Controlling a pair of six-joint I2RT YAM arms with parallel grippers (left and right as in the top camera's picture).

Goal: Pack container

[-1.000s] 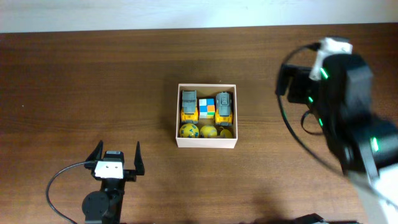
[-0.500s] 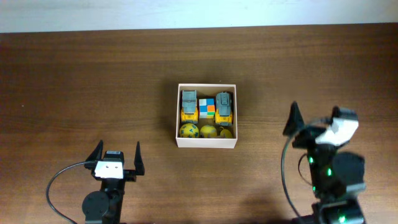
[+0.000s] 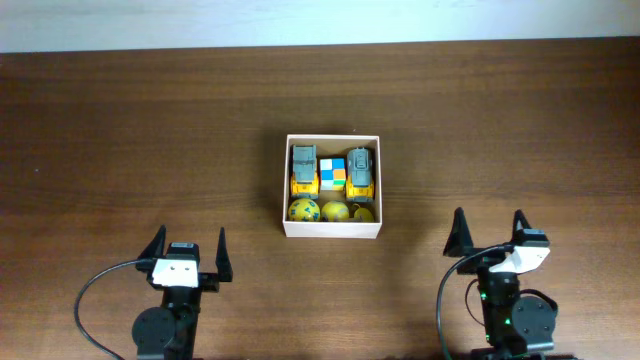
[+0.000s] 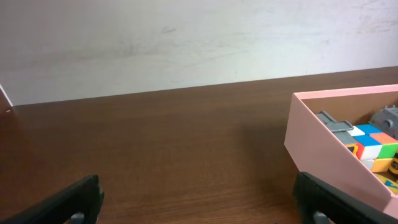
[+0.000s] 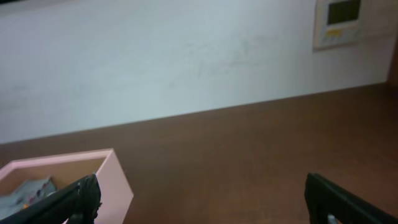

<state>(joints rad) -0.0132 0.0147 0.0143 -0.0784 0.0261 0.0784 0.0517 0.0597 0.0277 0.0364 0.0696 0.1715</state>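
Note:
The container (image 3: 283,190) sits at the table's middle, a square white-walled box with tan cardboard inside. It holds two grey-and-yellow toy trucks (image 3: 303,168), a coloured cube (image 3: 333,172) between them and yellow balls (image 3: 304,210) along its near side. My left gripper (image 3: 187,246) is open at the near left, well clear of the box. At the near right my right gripper (image 3: 489,235) is open too, with nothing between its fingers. The left wrist view has the container (image 4: 317,146) at its right; the right wrist view has the container (image 5: 118,180) at its lower left.
Dark wooden table (image 3: 150,130) runs to a white wall (image 4: 186,43) at the back. A small wall panel (image 5: 339,22) shows at the upper right of the right wrist view. Black cables (image 3: 95,290) loop beside both arm bases.
The right arm has swung down from the right side of the table to the near right edge. The left arm and the container's contents have not moved.

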